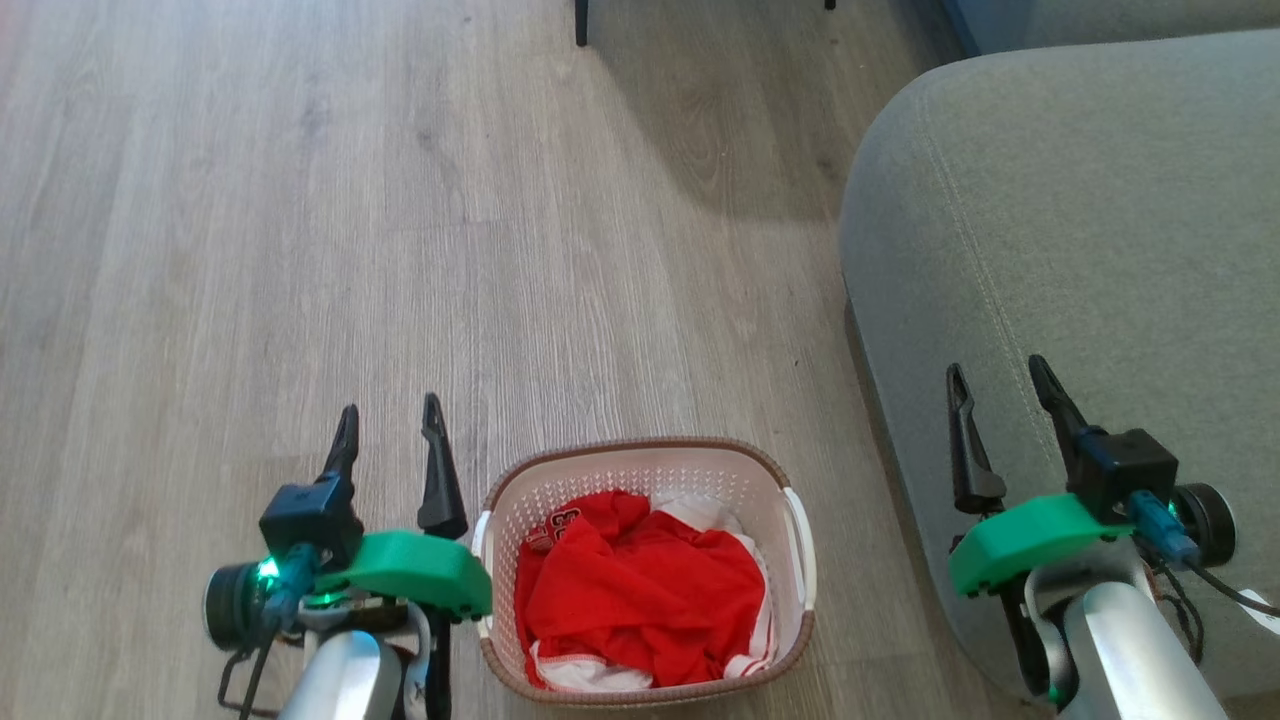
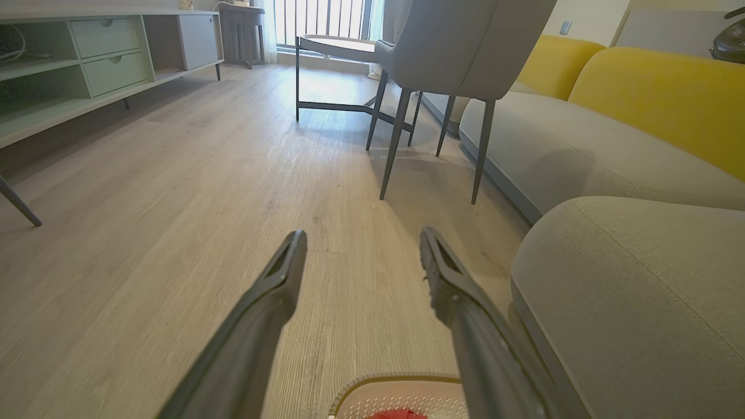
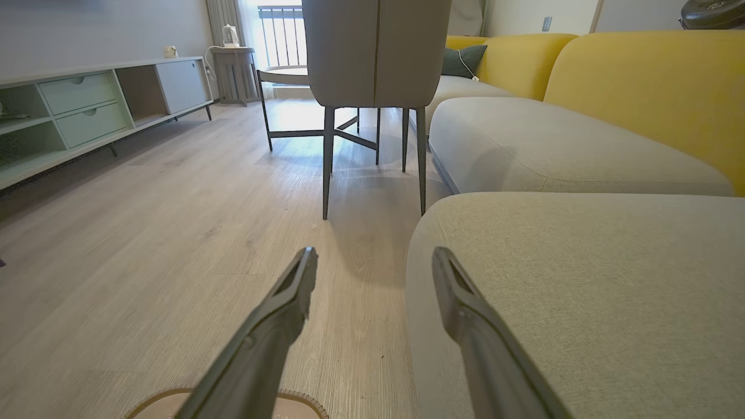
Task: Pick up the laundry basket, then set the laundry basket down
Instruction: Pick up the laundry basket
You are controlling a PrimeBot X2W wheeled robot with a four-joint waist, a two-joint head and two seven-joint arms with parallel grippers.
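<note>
The pale wood-plank floor (image 1: 300,250) spreads out on every side of the laundry basket (image 1: 640,447), which stands on it. To the right of the basket, close but apart from it, is the rounded end of a grey sofa (image 1: 1080,250). Its yellow back cushions lie well beyond the basket. A grey chair (image 2: 460,46) on thin dark legs stands well ahead of the basket, also on the floor.

The basket itself sits upright. A crumpled red garment (image 1: 640,590) lies inside it, with white cloth at its edges.

The left gripper (image 1: 391,403) hangs just beside the basket's left handle. Its green housing overlaps the rim in the head view, and whether they touch is hard to say. Its fingers are spread apart with nothing between them. The right gripper (image 1: 996,363) is well to the right of the basket, over the sofa's edge. Its fingers are likewise released and empty.
</note>
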